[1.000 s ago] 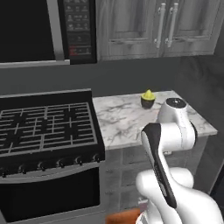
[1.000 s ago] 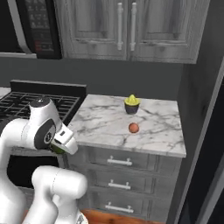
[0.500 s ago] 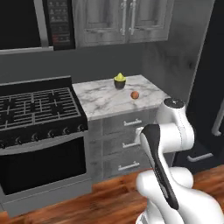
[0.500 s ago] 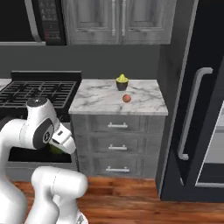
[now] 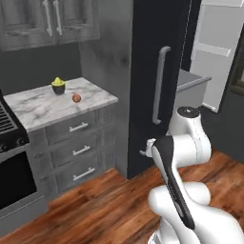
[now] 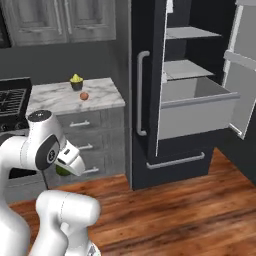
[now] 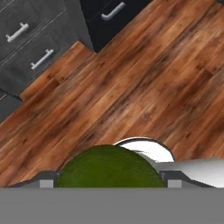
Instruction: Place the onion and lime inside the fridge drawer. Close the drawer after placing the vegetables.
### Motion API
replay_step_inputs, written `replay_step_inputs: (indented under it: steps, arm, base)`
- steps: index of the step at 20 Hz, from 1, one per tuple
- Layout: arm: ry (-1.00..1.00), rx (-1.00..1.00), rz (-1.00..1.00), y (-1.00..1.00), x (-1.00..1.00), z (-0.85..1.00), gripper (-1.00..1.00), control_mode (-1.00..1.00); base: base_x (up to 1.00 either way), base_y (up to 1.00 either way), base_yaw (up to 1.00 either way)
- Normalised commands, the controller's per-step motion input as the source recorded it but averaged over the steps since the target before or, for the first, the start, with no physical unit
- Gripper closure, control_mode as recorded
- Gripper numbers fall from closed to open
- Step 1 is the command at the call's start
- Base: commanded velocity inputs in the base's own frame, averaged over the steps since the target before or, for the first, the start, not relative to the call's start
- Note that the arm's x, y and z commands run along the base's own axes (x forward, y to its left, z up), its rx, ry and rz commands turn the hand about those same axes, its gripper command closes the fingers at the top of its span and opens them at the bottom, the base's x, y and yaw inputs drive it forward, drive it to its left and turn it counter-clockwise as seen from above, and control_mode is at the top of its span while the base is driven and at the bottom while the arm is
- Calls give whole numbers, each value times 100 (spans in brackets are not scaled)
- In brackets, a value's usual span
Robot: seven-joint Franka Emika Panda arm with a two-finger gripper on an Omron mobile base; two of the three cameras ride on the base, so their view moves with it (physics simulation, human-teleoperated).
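Lime [image 7: 107, 168]: sits low between the fingers [image 7: 47, 183], which pinch it from either side, dark green dome bulging up at the bottom of the hand view over wood floor [image 7: 144, 87]. Judged: held tucked close to the arm for carrying, since the base faces the fridge and the lime has to travel there. In the right base view a green sliver [image 6: 62, 171] shows under the white hand, low beside the arm.

Orientation: lime is round, no long axis or pointing direction to record. Hand looks down at the floor.

Onion [image 6: 84, 96]: lies loose on the marble surface [image 6: 105, 97], just in front of the small dark cup [image 6: 76, 85] with the yellow-green pointed thing, apart from it. Not yet collected.

Fridge drawer [image 6: 197, 116]: light grey, pulled out and open at top, below two shelves, door [image 6: 242, 75] swung wide. Judged: left open to receive both vegetables; closing comes last.
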Motion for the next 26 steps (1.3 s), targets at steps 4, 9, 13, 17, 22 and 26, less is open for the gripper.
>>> replay_step_inputs:
  steps: [4, 9, 13, 17, 22, 26]
  arm:
    - [0, 0, 0, 0, 0, 0, 100, 100]
    - [0, 0, 0, 0, 0, 0, 100, 100]
    - [0, 0, 0, 0, 0, 0, 100, 100]
    - [0, 0, 0, 0, 0, 0, 100, 100]
    - [0, 0, 0, 0, 0, 0, 100, 100]
    - [0, 0, 0, 0, 0, 0, 100, 100]
  base:
    - [0, -100, -35]
    - [4, -100, -15]
    - [31, -97, 3]
    - [59, -79, 16]
    - [64, -57, 33]
    - [51, -41, 41]
